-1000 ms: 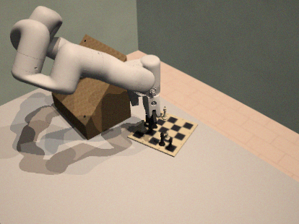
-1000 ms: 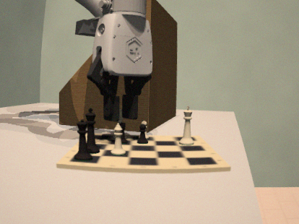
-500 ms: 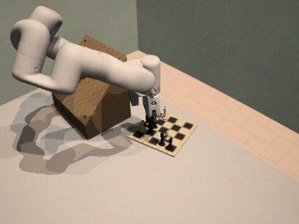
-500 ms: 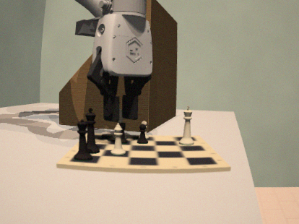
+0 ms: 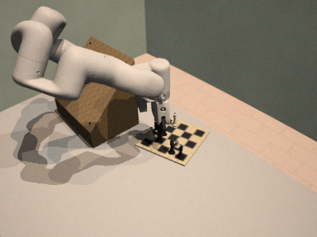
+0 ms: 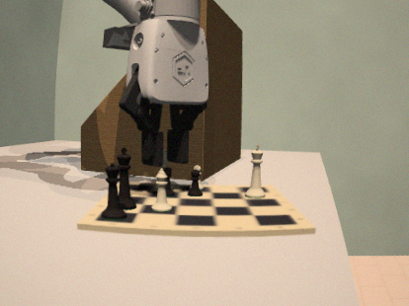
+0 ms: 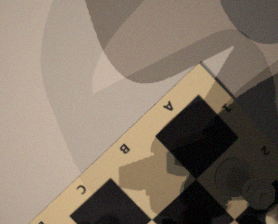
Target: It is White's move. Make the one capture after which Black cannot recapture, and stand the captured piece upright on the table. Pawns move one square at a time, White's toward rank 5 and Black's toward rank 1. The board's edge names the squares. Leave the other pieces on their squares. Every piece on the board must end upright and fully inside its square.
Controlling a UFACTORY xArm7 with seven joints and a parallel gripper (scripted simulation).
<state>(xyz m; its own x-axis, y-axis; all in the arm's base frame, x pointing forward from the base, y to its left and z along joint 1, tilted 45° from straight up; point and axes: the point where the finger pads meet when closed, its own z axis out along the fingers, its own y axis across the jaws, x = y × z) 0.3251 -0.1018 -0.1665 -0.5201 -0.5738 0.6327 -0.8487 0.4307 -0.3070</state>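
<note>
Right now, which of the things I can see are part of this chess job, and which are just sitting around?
Part of the job:
- the chessboard
- two tall black pieces and
- a small black piece
- a white bishop-like piece
- the tall white piece
- the gripper, jaws partly open, holding nothing
- the table

Just sitting around:
- the brown wedge-shaped block
</note>
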